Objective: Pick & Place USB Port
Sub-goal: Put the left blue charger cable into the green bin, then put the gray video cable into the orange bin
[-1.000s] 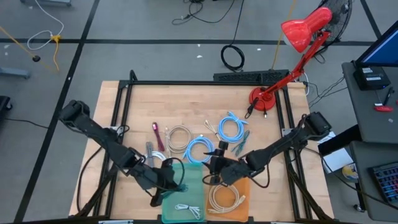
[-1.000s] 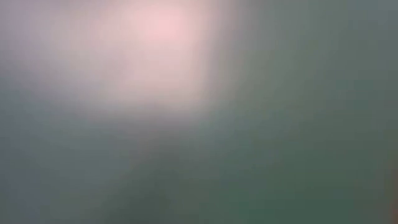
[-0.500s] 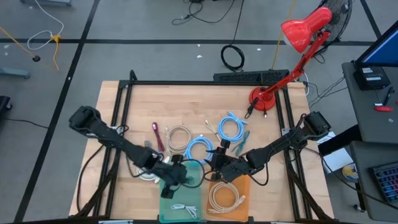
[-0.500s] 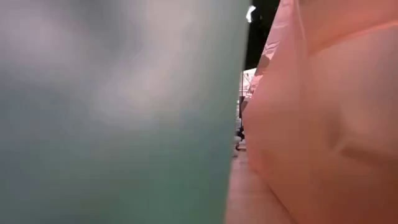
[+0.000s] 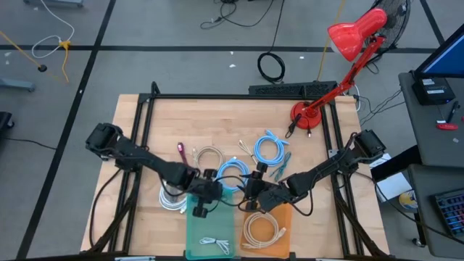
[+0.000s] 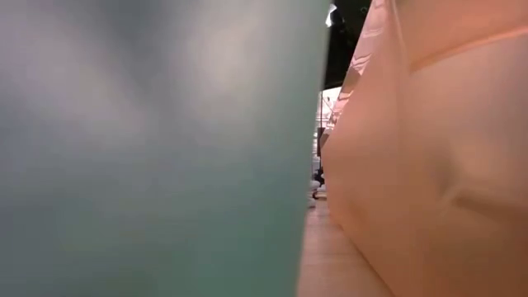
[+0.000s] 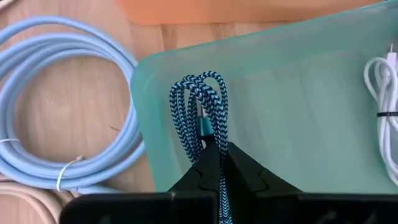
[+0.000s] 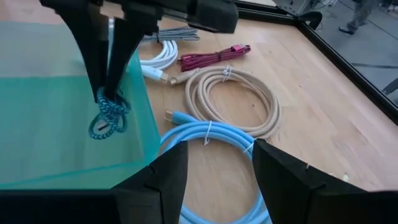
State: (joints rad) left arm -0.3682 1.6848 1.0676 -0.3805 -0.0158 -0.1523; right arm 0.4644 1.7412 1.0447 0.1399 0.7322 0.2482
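Two shallow trays sat side by side at the lower centre of the high view: a translucent green plastic tray (image 5: 206,230) on the left and a translucent orange plastic tray (image 5: 285,217) on the right. The green tray held a small white coiled cable (image 5: 218,244) near its lower edge, which also showed at the right edge of the left wrist view (image 7: 384,102). The orange tray held a beige coiled cable (image 5: 262,230).

The left gripper (image 5: 202,190) hung over the upper edge of the green tray, its jaws pinched tight on a blue-and-black braided USB cable (image 7: 200,109). In the left wrist view that cable's folded loops dangled over the tray's corner; in the right wrist view (image 8: 107,117) the bundle hung just inside the tray's wall, and whether it touched the floor could not be told.

The right gripper (image 5: 250,194) waited just right of it, at the upper edge of the orange tray, with its jaws apart and nothing between them.

On the bare wooden table (image 5: 217,123) above the trays lay a light-blue coiled cable (image 8: 214,152), a beige cable coil (image 8: 233,99), a magenta braided cable (image 8: 214,58) and a white cable (image 8: 157,59).
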